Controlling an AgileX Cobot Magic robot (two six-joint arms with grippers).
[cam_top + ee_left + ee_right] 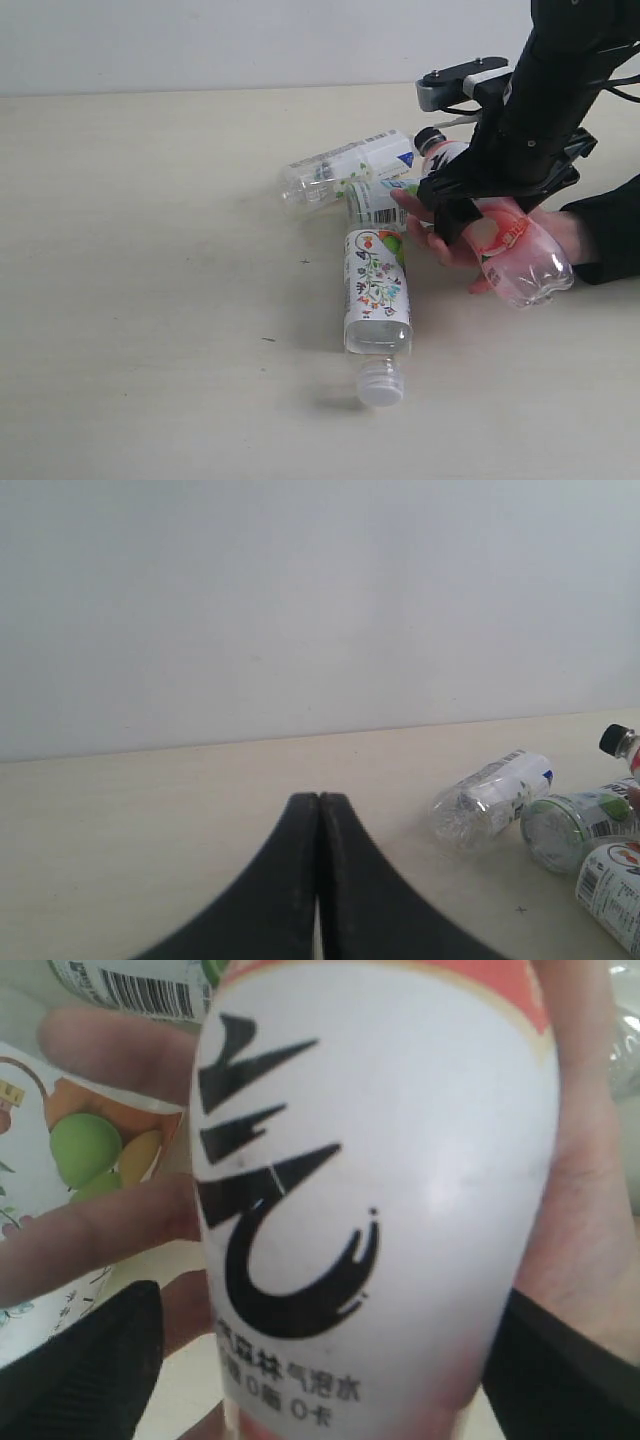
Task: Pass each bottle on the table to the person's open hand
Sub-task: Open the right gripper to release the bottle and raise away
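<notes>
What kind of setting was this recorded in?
Likely a lab test bench: pale cream tabletop, plain white wall behind it, and a black robot arm among small clear plastic bottles.

The black-capped pink bottle (pixel 520 250) lies tilted across the open hand (pixel 450 250) at the table's (pixel 150 250) right. Three others lie on their sides: the floral bottle (pixel 377 290), white cap nearest the camera; the green-dot bottle (pixel 375 203) at its base; and the white-label bottle (pixel 345 167) just beyond.
</notes>
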